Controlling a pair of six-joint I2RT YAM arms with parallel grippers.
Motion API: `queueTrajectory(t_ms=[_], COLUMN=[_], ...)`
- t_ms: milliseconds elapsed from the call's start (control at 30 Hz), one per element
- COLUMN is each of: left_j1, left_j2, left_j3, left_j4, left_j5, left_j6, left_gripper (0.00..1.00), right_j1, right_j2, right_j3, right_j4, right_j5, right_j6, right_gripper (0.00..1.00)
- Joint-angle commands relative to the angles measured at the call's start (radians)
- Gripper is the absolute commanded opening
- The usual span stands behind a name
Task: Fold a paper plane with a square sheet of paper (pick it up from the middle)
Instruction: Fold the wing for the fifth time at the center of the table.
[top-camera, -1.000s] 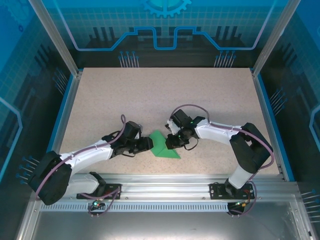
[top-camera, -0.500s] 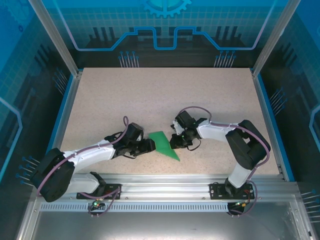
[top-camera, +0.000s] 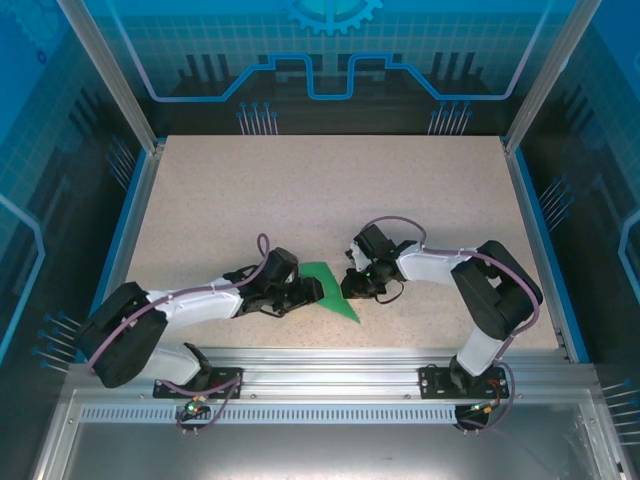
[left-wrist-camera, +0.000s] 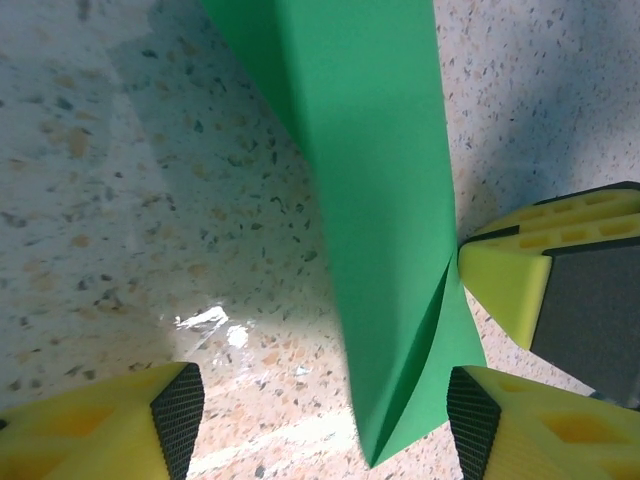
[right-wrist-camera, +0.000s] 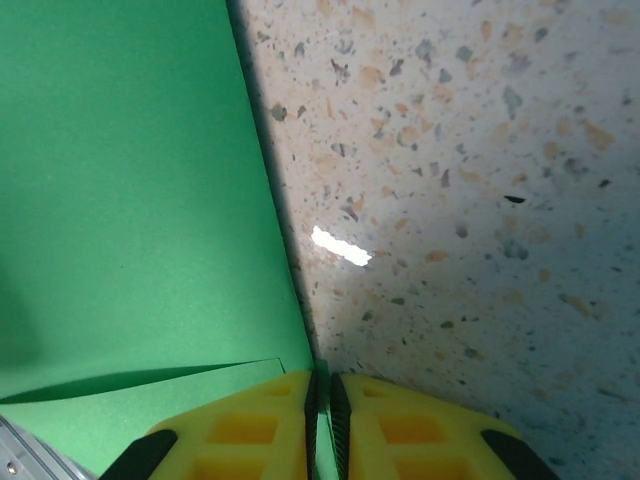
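The folded paper (top-camera: 331, 289) lies on the table (top-camera: 330, 190) near its front edge, between 2 grippers: left gripper (top-camera: 308, 291) at its left, right gripper (top-camera: 350, 286) at its right.

paper (left-wrist-camera: 380, 200): matt, smooth | table (left-wrist-camera: 120, 220): speckled, slightly glossy

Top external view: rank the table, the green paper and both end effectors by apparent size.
1. table
2. left end effector and right end effector: they look about alike, so not ranked against each other.
3. green paper
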Motion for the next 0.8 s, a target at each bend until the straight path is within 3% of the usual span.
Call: queueTrajectory(t_ms=[0, 100, 300, 500, 633, 767], left_j1=[-0.021, -0.029, -0.032, -0.03, -0.026, -0.004], left_j2=[0.031, 0.061, 0.086, 0.115, 0.155, 0.181], left_j3=[0.051, 0.062, 0.083, 0.136, 0.196, 0.217], left_j4=[0.063, 0.092, 0.099, 0.048, -0.008, -0.038], left_j5=[0.019, 0.029, 0.024, 0.015, 0.021, 0.035], left_j6=[-0.028, -0.037, -0.045, 0.015, 0.075, 0.11], left_gripper=[0.68, 0.63, 0.34, 0.13, 0.05, 0.05], right_j1=[-0.004, -0.004, -0.004, -0.004, -0.005, -0.006], right_j2=[0.018, 0.019, 0.004, -0.042, -0.073, -0.141], right_j3=[-0.029, -0.032, -0.045, -0.054, -0.055, -0.066], right_j4=[-0.005, 0.0, 0.017, 0.018, 0.013, -0.016], right_j5=[0.011, 0.012, 0.017, 0.037, 0.046, 0.124], right_j6=[0.008, 0.009, 0.01, 0.0, -0.001, -0.006], right_gripper=[0.16, 0.16, 0.17, 0.18, 0.2, 0.23])
